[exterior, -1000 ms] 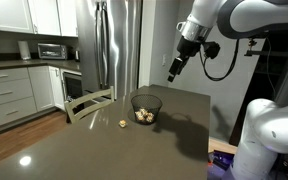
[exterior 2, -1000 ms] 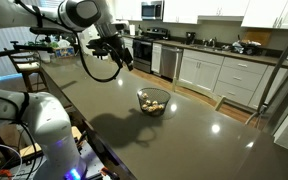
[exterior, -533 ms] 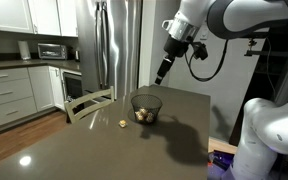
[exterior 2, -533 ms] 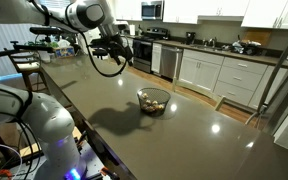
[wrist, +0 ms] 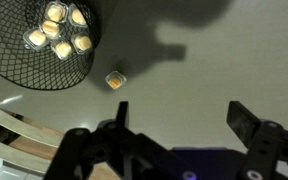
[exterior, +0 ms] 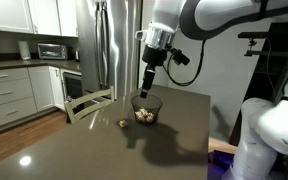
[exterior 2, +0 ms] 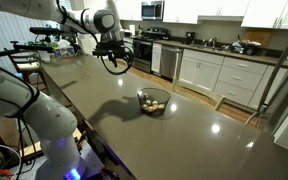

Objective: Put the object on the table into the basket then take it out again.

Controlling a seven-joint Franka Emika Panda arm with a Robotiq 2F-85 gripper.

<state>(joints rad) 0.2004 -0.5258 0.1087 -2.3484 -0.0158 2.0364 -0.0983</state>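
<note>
Above the table (exterior: 94, 145), my gripper (exterior: 144, 87) hangs near the basket (exterior: 134, 104) with its jaws wide and nothing between them. In the wrist view the object (wrist: 115, 80) lies on the table just outside the basket, apart from the cream lumps (wrist: 59, 28) inside it.

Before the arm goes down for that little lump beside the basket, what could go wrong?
The object is tiny against the open gripper, so it may slip or roll. It lies close to the basket, whose rim the jaws could catch. Inside it, similar lumps invite mix-ups.
</note>
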